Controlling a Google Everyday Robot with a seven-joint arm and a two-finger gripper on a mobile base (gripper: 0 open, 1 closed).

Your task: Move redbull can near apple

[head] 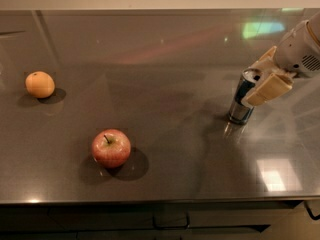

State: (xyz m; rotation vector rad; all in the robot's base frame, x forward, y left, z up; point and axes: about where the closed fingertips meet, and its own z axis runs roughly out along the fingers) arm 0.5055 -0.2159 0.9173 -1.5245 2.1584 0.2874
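Note:
The redbull can (241, 100), slim, blue and silver, stands upright on the dark table at the right. My gripper (261, 75) comes in from the right edge at the height of the can's top. Its cream fingers (268, 88) are closing, one in front of the can's upper right side and one behind it. The can rests on the table. The apple (111, 148), red with yellowish patches and a dark stem, sits at the front left, far from the can.
A small orange fruit (40, 84) lies at the far left. The table's front edge (160, 202) runs along the bottom, with drawers below it. A pale wall borders the back.

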